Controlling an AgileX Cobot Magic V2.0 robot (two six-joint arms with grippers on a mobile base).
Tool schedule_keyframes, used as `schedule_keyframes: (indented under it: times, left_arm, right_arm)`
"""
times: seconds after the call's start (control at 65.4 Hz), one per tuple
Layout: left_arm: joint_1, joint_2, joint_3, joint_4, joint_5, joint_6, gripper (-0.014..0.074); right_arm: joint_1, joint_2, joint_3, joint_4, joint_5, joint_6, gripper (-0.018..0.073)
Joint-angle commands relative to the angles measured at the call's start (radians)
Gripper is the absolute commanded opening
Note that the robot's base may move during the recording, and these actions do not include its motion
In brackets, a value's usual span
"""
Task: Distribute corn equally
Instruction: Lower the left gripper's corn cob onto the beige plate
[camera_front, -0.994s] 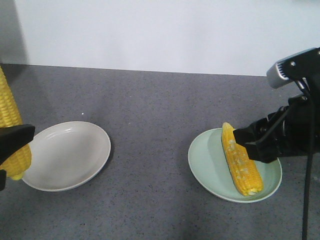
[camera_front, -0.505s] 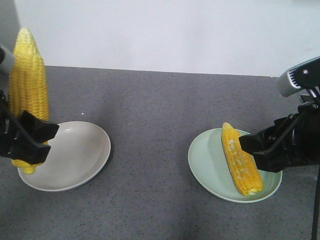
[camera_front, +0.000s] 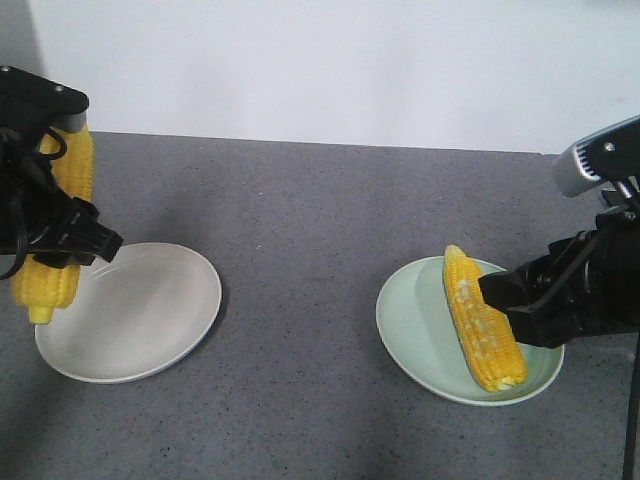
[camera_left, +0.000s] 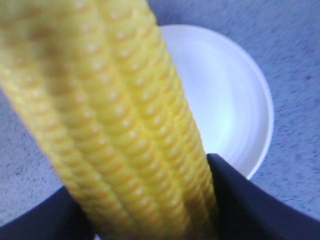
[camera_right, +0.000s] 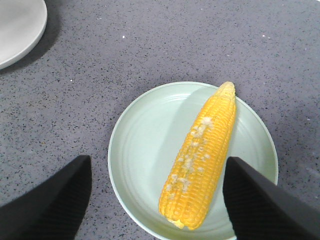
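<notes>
Front view, left-held corn cob (camera_front: 55, 225) now lower

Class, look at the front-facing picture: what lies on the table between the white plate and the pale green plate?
Nothing. In the front-facing view the white plate and the pale green plate are separated only by bare grey tabletop.

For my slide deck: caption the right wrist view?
Open right end effector above patchy corn cob lying on pale green plate.

Lab-type robot test bench: bare speckled dark-grey tabletop (camera_front: 320, 200) against plain white wall (camera_front: 330, 60), staged round white plate (camera_front: 150, 310) and pale-green plate (camera_front: 420, 335), no household clutter.
</notes>
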Motion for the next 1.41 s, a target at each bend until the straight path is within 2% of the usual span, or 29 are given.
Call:
schedule_keyframes:
  times: [0.0,0.658,0.887,1.009,1.392]
  left_arm:
    - [0.018,0.03,-0.063,0.01,0.007,0.015,0.0304]
    - [0.02,0.292,-0.097,0.011,0.015,0.139,0.0304]
    - [0.02,0.371,-0.183,-0.02,0.08,0.152,0.0304]
    - [0.02,0.397,-0.182,-0.023,0.078,0.175,0.0304]
    - [0.02,0.423,-0.182,-0.026,0.079,0.175,0.0304]
  right_arm:
    - [0.0,-0.015,-0.028,0.003,-0.055,-0.007,0.0536]
    - [0.0,-0.015,-0.028,0.003,-0.055,-0.007,0.0536]
    - [0.0,-0.015,-0.028,0.003,-0.054,-0.007,0.0536]
    - [0.0,-0.015,-0.028,0.003,-0.05,-0.007,0.0536]
    - [0.0,-0.015,-0.028,0.003,-0.047,-0.007,0.0536]
